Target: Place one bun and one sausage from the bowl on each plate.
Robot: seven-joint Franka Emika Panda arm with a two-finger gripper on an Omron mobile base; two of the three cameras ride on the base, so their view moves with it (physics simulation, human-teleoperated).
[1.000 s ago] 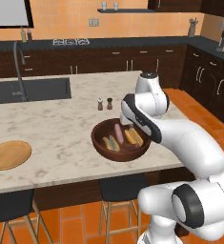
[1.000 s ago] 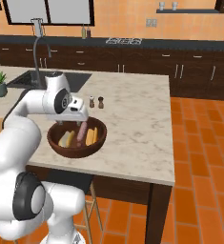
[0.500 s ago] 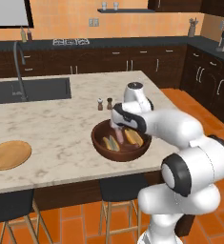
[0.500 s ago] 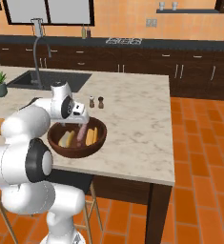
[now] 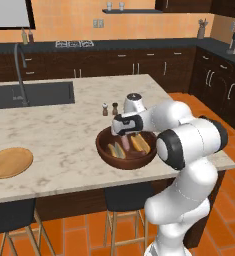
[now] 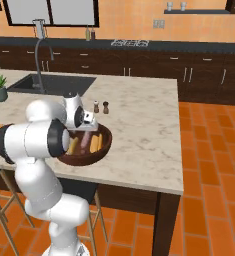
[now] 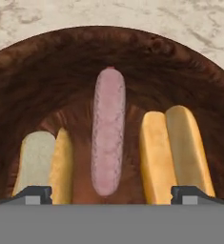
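Sausage [image 7: 108,131] upright mid-frame in bowl [image 7: 32,81], long axis top-to-bottom, between buns; gripper [image 7: 111,194] fingers wide apart, empty.

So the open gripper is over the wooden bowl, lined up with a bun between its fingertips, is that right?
Not quite. In the hand view the open gripper over the bowl is lined up with the pink sausage, not a bun; a bun lies on each side.
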